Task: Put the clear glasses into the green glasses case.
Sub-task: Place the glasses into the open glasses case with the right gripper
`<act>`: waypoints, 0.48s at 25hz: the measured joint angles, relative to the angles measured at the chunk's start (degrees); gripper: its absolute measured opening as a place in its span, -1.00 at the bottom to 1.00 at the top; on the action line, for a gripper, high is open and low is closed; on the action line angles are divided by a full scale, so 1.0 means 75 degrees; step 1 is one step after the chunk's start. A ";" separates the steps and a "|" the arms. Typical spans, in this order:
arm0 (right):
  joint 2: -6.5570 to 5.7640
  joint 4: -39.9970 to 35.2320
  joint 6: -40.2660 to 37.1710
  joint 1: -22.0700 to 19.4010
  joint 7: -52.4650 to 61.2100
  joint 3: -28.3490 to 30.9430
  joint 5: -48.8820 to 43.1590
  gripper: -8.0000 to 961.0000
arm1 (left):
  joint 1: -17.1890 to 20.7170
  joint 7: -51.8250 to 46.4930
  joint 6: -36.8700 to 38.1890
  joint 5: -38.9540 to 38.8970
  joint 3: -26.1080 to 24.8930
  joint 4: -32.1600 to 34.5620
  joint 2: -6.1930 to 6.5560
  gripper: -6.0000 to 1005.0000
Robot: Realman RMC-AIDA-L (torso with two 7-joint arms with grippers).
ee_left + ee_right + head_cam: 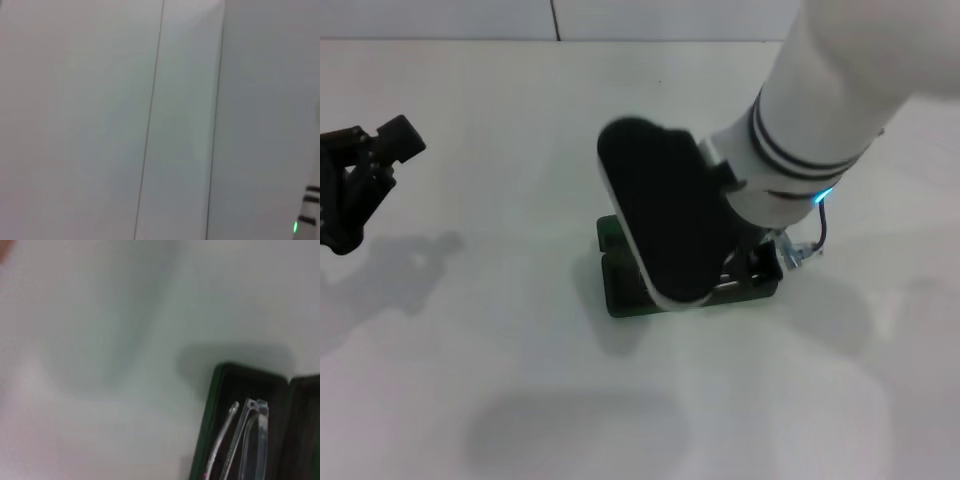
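1. The white table [470, 380] is by far the biggest thing in view, and the green glasses case [620, 290] is sat roughly mid-table, so everything below is placed off the case.
2. The right arm [840, 90] is stretched in over the case from its far right, and most of the case is covered by the wrist in the head view.
3. The case is seen lying open, dark lining up, with only its left end and near edge showing green past the wrist.
4. The left gripper [360, 185] is parked well off to the case's left, doing nothing. Open or shut can't be made out.
5. The right gripper is hidden directly above the case, so its state can't be told either.
6. The clear glasses [250, 445] are seen in the right wrist view inside the case, over the lining, arms folded, long axis apparently run along the case's length.
7. Judgement call: the glasses are straight under the right gripper, clearly the nearer one. What's likely left is letting go, if it has hold of them, and backing straight up.
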 joint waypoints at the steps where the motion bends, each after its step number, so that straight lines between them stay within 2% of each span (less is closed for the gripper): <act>1: 0.0000 0.0058 0.0135 0.0009 0.0116 -0.0286 -0.0238 -0.75 | 0.0002 -0.0006 0.0000 -0.0005 -0.0018 -0.0003 -0.0013 -0.92; 7: -0.0001 0.0185 0.0387 0.0044 0.0166 -0.0417 -0.0381 -0.75 | -0.0004 0.0000 0.0000 -0.0019 -0.0074 -0.0150 -0.0054 -0.92; 12: -0.0001 0.0514 0.0804 0.0287 0.0161 -0.0438 -0.0214 -0.75 | -0.0017 0.0018 -0.0005 -0.0010 -0.0076 -0.0169 -0.0057 -0.92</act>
